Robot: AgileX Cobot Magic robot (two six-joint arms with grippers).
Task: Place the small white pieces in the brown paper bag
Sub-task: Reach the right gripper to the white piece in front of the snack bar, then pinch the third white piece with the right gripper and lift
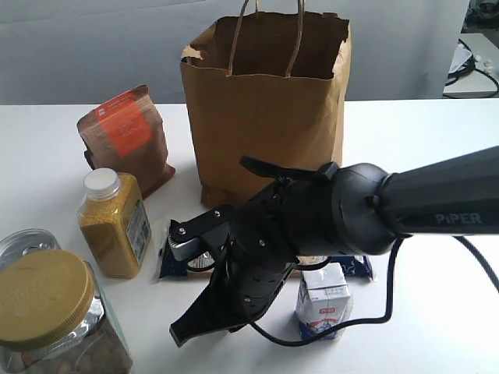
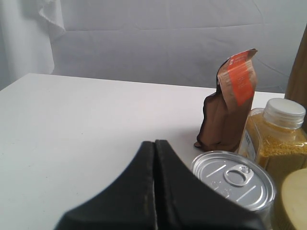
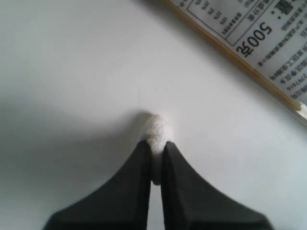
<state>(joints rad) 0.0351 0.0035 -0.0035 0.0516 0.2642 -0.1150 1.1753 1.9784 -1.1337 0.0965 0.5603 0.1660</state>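
My right gripper [image 3: 156, 143] is shut on one small white piece [image 3: 157, 128], a fuzzy lump pinched at the fingertips just above the white table. In the exterior view that gripper [image 1: 181, 336] points down near the table's front, in front of the brown paper bag [image 1: 265, 117]. The bag stands open and upright at the back. The held piece and the other white pieces do not show in the exterior view. My left gripper [image 2: 154, 142] is shut with nothing in it and lies outside the exterior view.
A brown pouch with an orange label [image 1: 129, 136], a yellow-filled jar with a white cap [image 1: 113, 226], a tin can [image 1: 23, 243] and a gold-lidded jar [image 1: 47, 312] stand at the left. A small milk carton [image 1: 323, 300] stands beside the right arm. A printed label [image 3: 249, 43] lies close to the right gripper.
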